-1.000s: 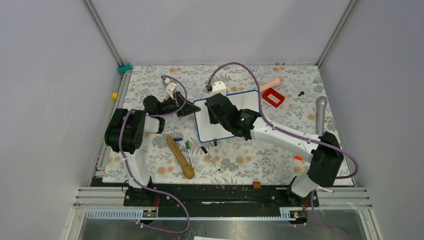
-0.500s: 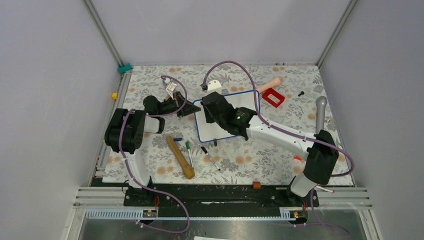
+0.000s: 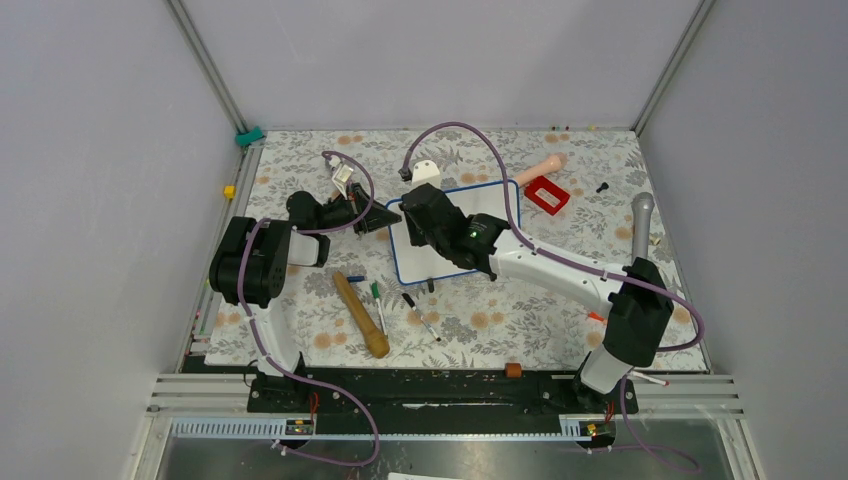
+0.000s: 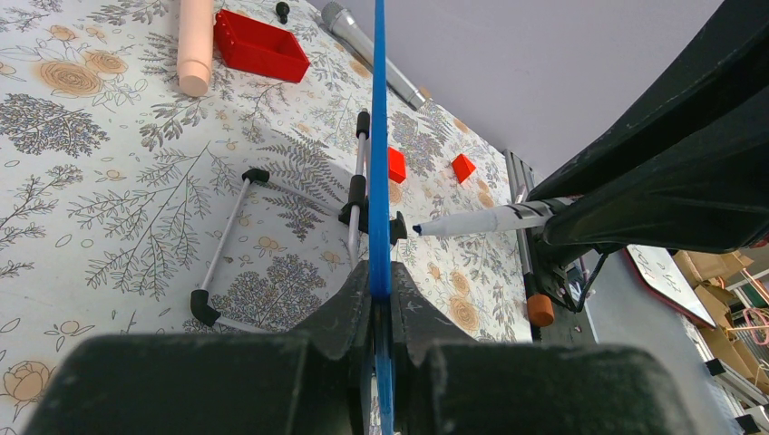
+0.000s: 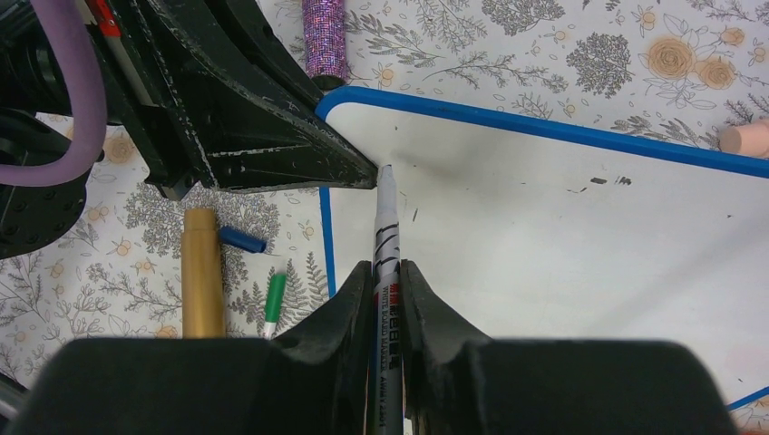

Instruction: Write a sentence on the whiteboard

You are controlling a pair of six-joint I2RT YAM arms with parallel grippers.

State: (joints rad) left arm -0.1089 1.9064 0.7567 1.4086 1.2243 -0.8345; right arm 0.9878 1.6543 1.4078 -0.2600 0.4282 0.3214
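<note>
Right, board pinned and pen poised at its top-left corner, no lettering down yet.
We have the left gripper (image 4: 379, 283) clenched on the blue frame of the whiteboard (image 5: 562, 236), on its left edge near the top corner. The board sits mid-counter (image 3: 500, 320), toward the far side, apparently propped on its wire stand (image 4: 222, 249). The right gripper (image 5: 388, 272) is clamped on the marker (image 5: 384, 213), with the tip at the board's corner just beside the left gripper; we can't tell if it touches. Only a few specks (image 5: 609, 181) show on the white. We judge the board light, thin and stiff, with a slick glossy face. It would likely skid or rock under pen pressure, so the frame edge is the place to hold, never the face.
</note>
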